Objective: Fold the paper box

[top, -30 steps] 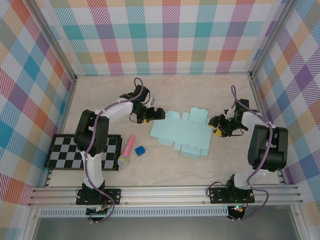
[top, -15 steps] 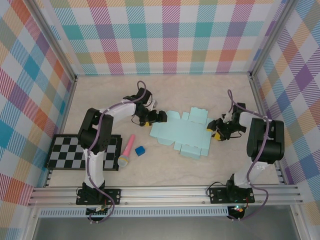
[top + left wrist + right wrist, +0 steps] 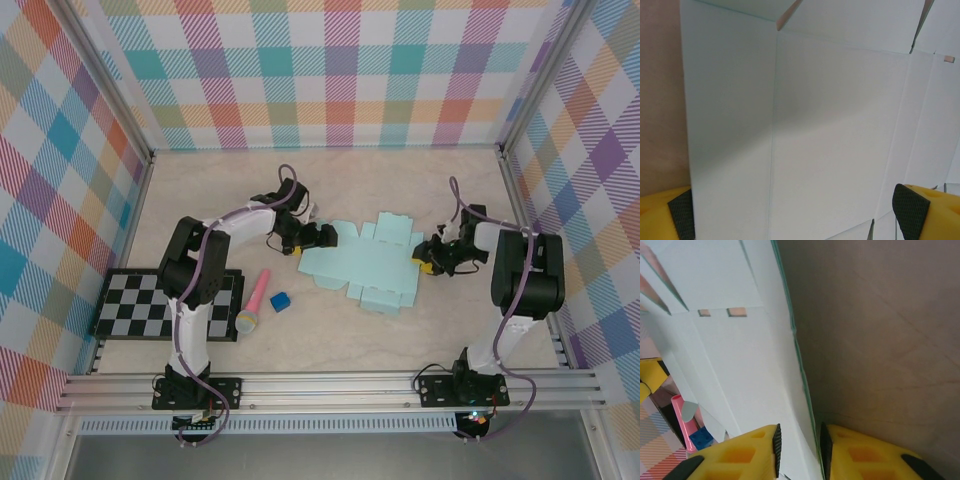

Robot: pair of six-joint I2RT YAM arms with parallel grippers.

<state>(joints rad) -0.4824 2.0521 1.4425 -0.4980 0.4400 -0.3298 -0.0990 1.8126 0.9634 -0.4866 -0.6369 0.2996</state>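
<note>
The paper box (image 3: 365,265) is a flat pale mint-blue die-cut sheet lying mid-table. My left gripper (image 3: 322,236) sits at its left edge, wide open. In the left wrist view the sheet (image 3: 840,125) spans the space between the pads (image 3: 910,210) of the left gripper (image 3: 796,216). My right gripper (image 3: 425,258) is at the sheet's right edge. In the right wrist view the card's raised edge (image 3: 795,345) runs between the jaws of the right gripper (image 3: 799,450). The jaws are narrow, the right pad (image 3: 824,447) is against the edge, and a gap remains at the other pad.
A pink microphone-shaped toy (image 3: 254,300) and a small dark blue cube (image 3: 279,300) lie left of the sheet, beside a black-and-white checkerboard mat (image 3: 165,305). Plaid walls and metal rails enclose the table. Bare wood lies beyond the sheet at the back.
The left gripper has come down at the sheet's left edge. The right gripper has moved left to the right edge and its jaws have narrowed around it.
</note>
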